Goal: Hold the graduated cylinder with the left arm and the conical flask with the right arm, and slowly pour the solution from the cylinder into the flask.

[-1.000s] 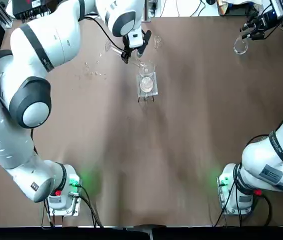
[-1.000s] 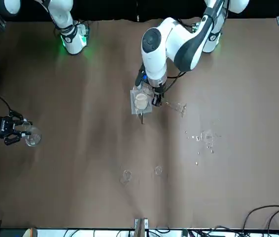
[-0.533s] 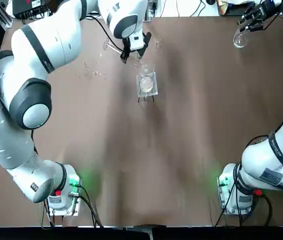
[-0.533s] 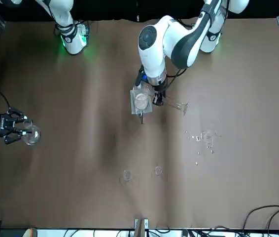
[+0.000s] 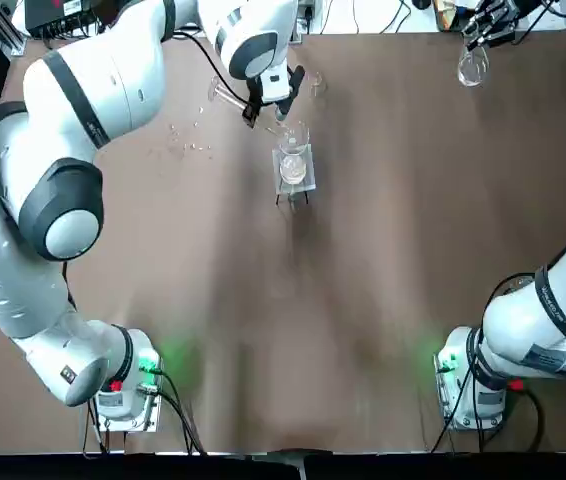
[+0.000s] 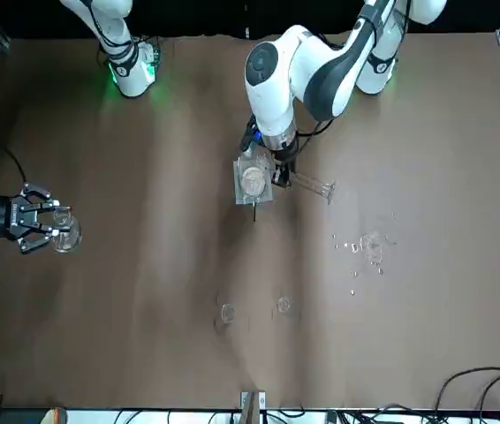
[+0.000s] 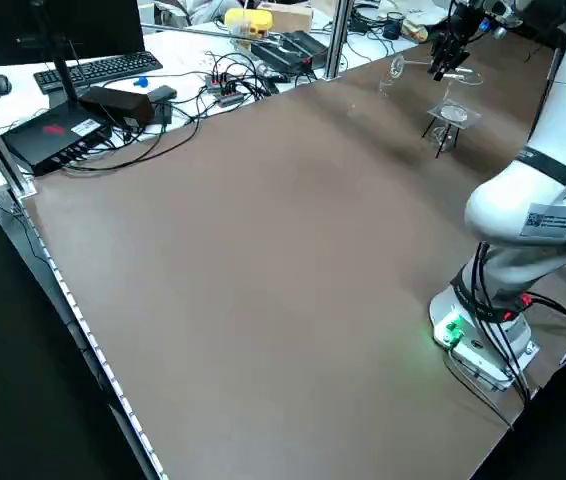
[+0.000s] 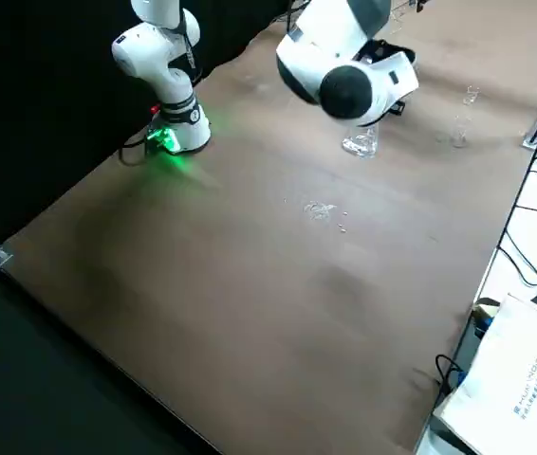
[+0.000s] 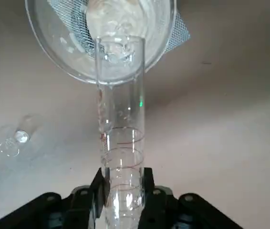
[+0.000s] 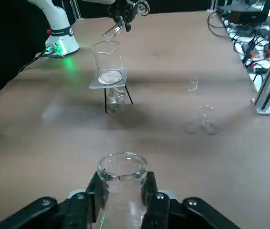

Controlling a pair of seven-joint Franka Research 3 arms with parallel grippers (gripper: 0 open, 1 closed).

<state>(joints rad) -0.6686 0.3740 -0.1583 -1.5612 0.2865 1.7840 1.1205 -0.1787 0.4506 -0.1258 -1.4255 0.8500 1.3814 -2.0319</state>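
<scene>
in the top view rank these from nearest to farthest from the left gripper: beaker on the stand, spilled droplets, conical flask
From the left gripper:
1. Wide clear glass beaker on the small stand, just beside it toward the robot.
2. Scattered clear droplets on the brown table, on the robot's left.
3. Small clear glass conical flask, far-right corner.

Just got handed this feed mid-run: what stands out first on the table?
The left gripper holds the graduated cylinder tilted, its mouth over the wide beaker on a small stand at the table's far middle, not over the flask. The right gripper holds the conical flask upright, away at the far right corner of the table, well apart from the cylinder.
</scene>
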